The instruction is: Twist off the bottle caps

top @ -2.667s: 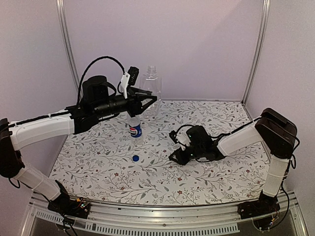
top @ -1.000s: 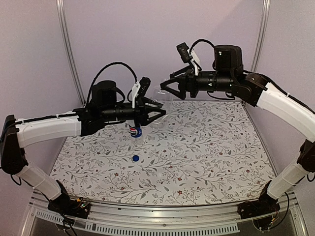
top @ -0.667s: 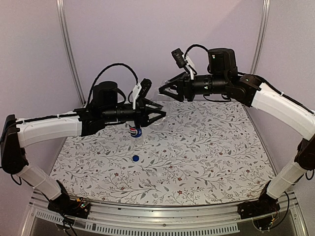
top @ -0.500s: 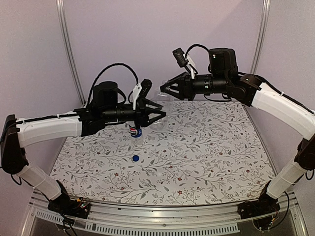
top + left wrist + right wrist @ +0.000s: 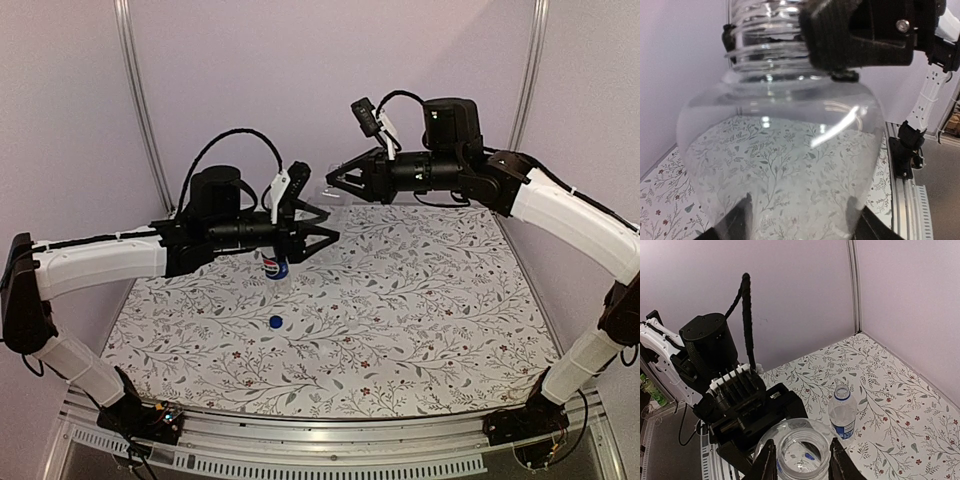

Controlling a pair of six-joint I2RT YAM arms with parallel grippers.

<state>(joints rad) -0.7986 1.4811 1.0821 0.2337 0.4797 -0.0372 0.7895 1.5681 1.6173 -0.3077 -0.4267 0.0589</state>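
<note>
Two grippers met mid-air: right gripper [image 5: 333, 185] had risen from table to plain bottle [image 5: 780, 165], jaws narrow astride its mouth, holding it. Left gripper [image 5: 330, 227] was letting go of body. Blue cap [image 5: 275, 321] lay on table, off Pepsi bottle [image 5: 274, 262]. Carrying plain bottle off next, likely.

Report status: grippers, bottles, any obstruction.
Left gripper is releasing plain clear plastic bottle aloft. Right gripper jaws flank its neck, holding it. Blue round plastic cap already off, on table. Nothing obstructing.
</note>
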